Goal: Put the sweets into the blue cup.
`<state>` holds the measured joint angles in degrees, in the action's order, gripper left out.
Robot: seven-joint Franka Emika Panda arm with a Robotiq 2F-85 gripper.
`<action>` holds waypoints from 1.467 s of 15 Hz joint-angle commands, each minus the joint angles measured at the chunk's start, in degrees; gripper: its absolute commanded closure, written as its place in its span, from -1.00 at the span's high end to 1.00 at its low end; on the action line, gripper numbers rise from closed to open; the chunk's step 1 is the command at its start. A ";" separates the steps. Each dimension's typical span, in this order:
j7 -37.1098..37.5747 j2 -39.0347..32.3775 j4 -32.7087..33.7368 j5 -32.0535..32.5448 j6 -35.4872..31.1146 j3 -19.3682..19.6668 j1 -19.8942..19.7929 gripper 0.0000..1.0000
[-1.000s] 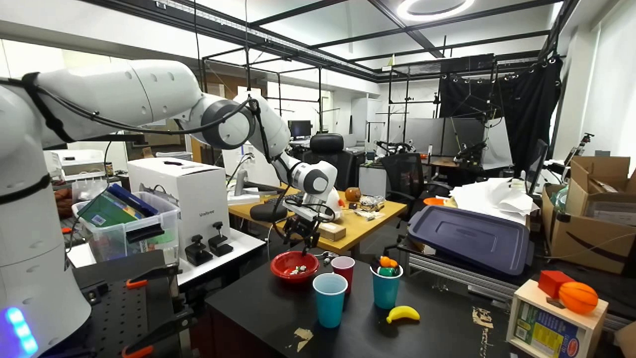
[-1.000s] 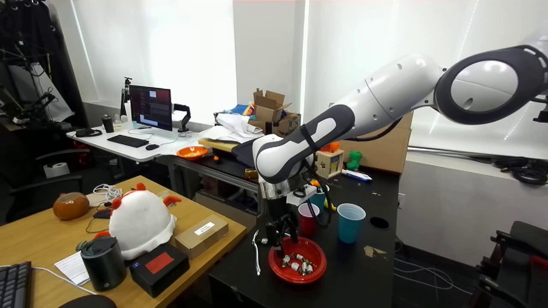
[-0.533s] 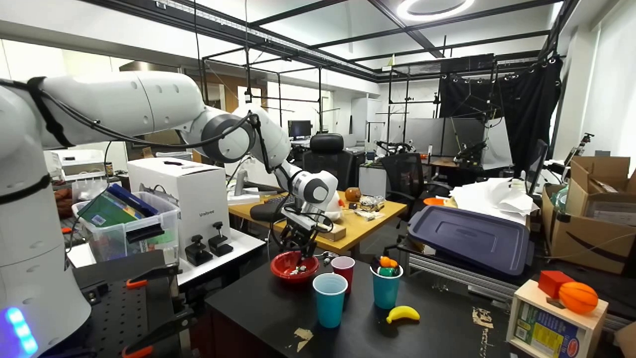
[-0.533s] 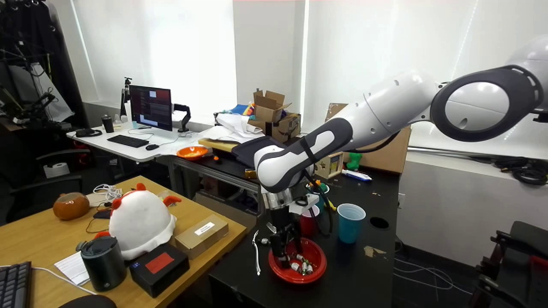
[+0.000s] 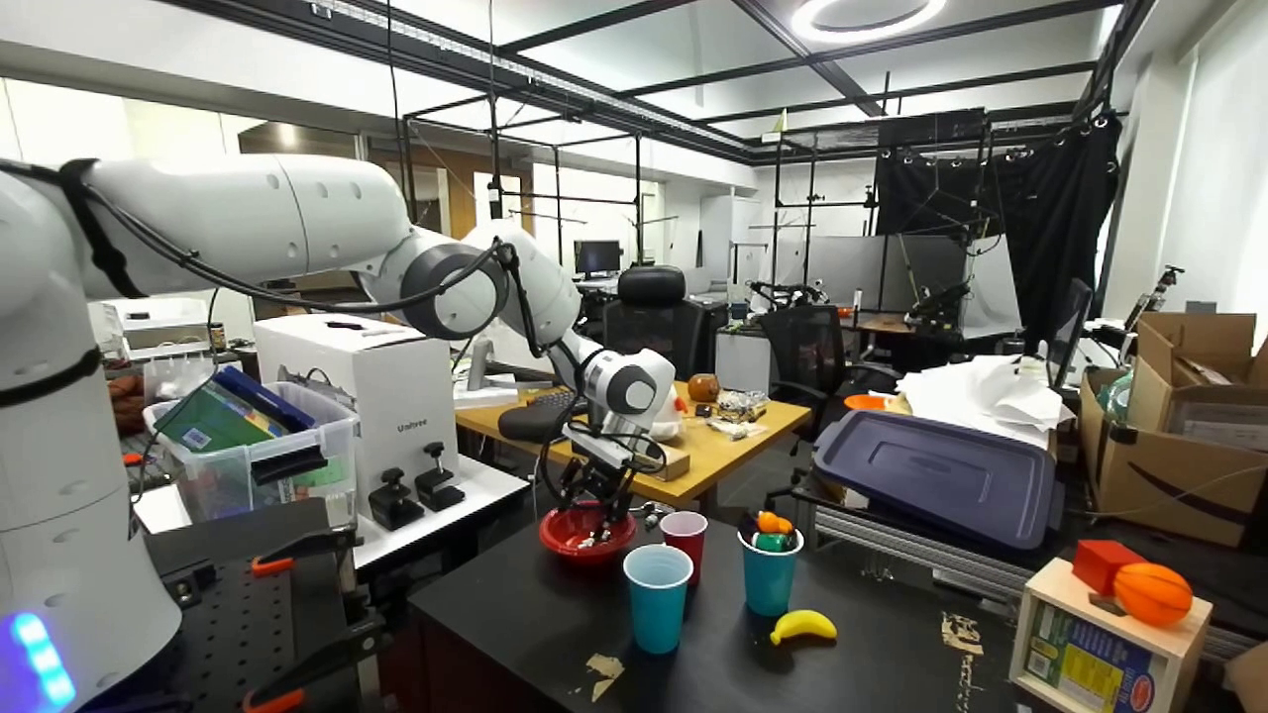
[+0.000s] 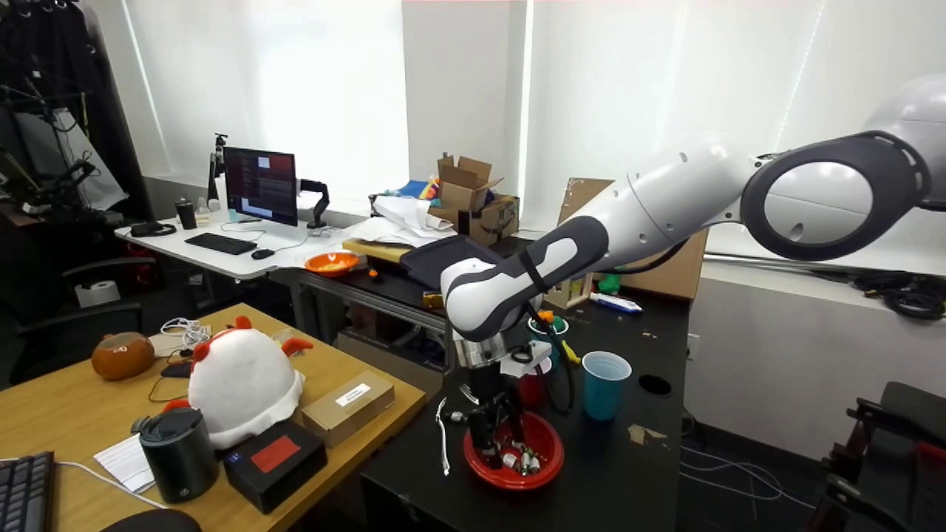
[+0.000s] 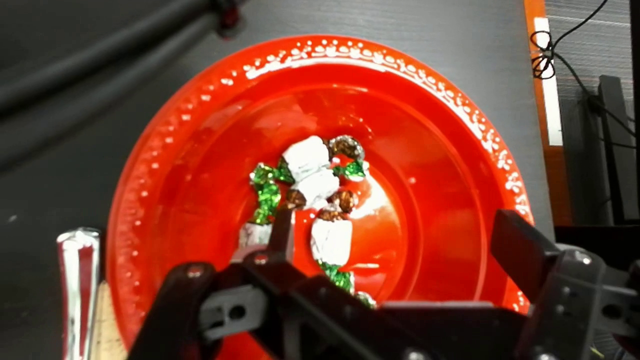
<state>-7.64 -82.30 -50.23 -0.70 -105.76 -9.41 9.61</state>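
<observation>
Several wrapped sweets, white with green and brown twisted ends, lie in a red bowl in the wrist view. My gripper is open over that bowl. Its left finger comes down among the sweets, with one sweet between the jaws and another outside, partly hidden behind that finger. The right finger is near the bowl's rim. A blue cup stands upright in both exterior views, nothing visible inside it. Another blue cup behind it holds orange and green toys.
Close beside the bowl stands a red cup. A yellow toy banana lies near the toy-filled cup. Silver cutlery lies along the bowl's side. A wooden box with toys on top is farther along the black table.
My arm has come down, and the gripper has sunk from above the bowl to inside it. The jaws have stayed open. Sweets, bowl and cups show no clear movement.
</observation>
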 commanded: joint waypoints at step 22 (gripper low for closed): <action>-0.12 -1.69 2.71 2.76 -1.81 3.49 2.41 1.00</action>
<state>-7.56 -83.99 -48.58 2.36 -106.86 -6.31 11.29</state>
